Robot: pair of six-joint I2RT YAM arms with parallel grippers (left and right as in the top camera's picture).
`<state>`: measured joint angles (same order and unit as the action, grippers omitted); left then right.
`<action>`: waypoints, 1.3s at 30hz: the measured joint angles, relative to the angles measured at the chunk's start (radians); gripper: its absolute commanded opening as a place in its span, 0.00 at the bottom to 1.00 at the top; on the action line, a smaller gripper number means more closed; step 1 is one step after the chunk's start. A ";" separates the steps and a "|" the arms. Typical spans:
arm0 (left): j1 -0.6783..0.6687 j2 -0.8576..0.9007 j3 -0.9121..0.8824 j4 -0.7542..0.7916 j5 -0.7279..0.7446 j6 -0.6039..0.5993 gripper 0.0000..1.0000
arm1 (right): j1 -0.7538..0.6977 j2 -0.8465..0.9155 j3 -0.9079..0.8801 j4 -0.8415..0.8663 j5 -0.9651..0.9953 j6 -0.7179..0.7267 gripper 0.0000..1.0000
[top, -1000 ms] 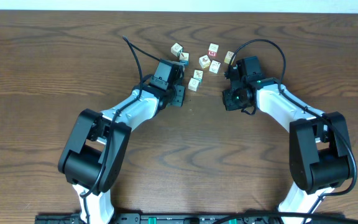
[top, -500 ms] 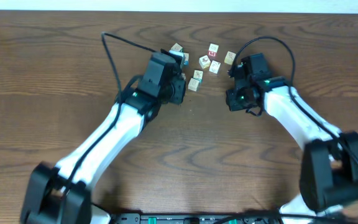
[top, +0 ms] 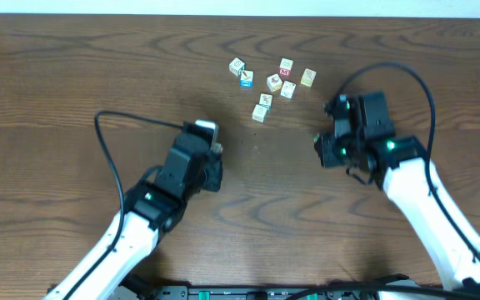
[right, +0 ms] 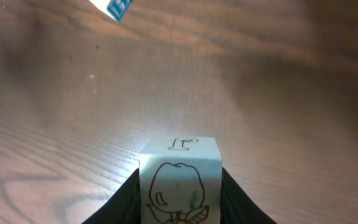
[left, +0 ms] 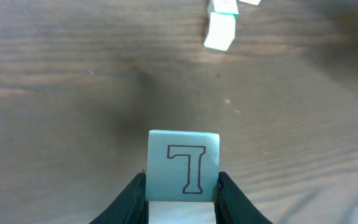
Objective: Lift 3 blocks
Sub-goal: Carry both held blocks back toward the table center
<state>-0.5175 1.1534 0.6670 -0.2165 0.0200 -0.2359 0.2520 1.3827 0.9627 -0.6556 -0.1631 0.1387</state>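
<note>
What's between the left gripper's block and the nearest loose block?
Nothing but bare wooden table, clearest in the left wrist view, between the L block and that loose block.

Held the left arm (top: 140,223) angled in from the near left and the right arm (top: 427,200) from the near right, wrists above the surface (top: 48,92), left claw (left: 183,182) pinched on the block marked L (left: 183,155), right claw (right: 180,182) pinched on the block with a drawn fruit (right: 180,160).

Ten small pale wooden toy cubes (top: 274,82) in all: eight loose on dark wooden table (top: 57,100), one in left gripper (left: 183,182), one in right gripper (right: 179,180). Two grippers.
</note>
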 measured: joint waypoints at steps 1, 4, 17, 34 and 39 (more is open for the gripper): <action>-0.008 -0.011 -0.018 0.012 0.003 -0.015 0.07 | 0.004 -0.024 -0.051 0.038 -0.003 0.014 0.01; -0.043 -0.013 -0.066 0.068 0.005 -0.064 0.07 | 0.027 -0.049 -0.156 0.121 -0.016 0.048 0.01; -0.151 0.225 -0.088 0.259 -0.003 -0.257 0.07 | 0.139 0.014 -0.263 0.240 0.026 0.162 0.01; -0.234 0.363 -0.088 0.360 0.019 -0.423 0.08 | 0.139 0.137 -0.263 0.326 -0.011 0.195 0.01; -0.253 0.363 -0.088 0.356 0.026 -0.427 0.08 | 0.139 0.137 -0.263 0.327 -0.021 0.195 0.01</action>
<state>-0.7708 1.5166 0.5789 0.1394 0.0463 -0.6628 0.3908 1.5192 0.6998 -0.3286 -0.1837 0.3332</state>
